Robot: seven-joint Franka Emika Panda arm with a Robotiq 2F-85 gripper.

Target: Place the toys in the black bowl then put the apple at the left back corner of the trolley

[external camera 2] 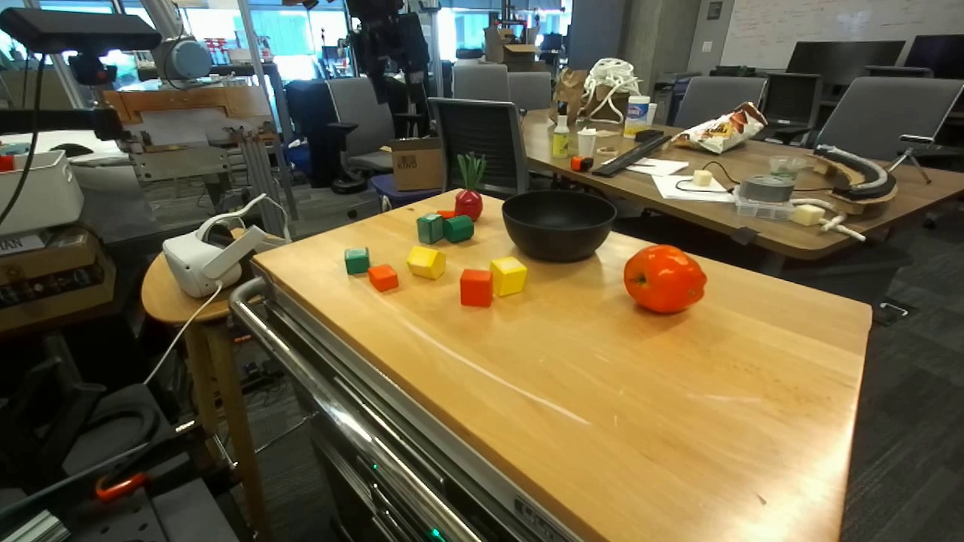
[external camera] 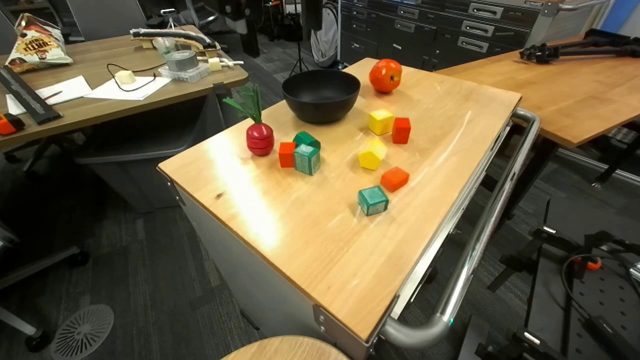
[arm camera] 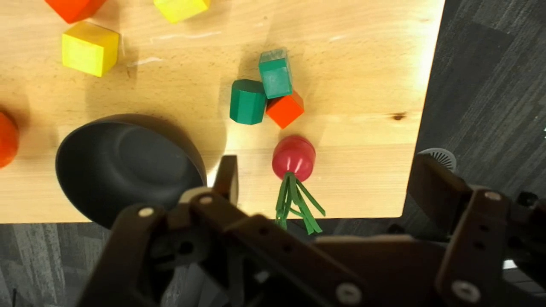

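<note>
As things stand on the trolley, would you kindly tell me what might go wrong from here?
The black bowl stands near the edge of the trolley, so a bump might tip it off. Two green blocks and an orange-red block sit bunched, so the gripper may nudge one while grasping another. The round apple might roll when released.

Gripper [arm camera: 335,184] is showing along the wrist view's bottom, its fingers [arm camera: 225,175] standing wide apart. Radish [arm camera: 294,155] is appearing between them in view, leaves [arm camera: 291,183] overlapping the lower edge of the trolley [arm camera: 354,85]. Teal block [arm camera: 276,76], green block [arm camera: 247,104] and orange block [arm camera: 285,111] are clustering tightly just above. Bowl [arm camera: 123,166] is sitting at left, partly hiding behind the gripper. Yellow block [arm camera: 89,49] is lying at upper left; second yellow block [arm camera: 181,7], red block [arm camera: 76,8] and apple [arm camera: 6,140] are being cut off by the view's edges.
</note>
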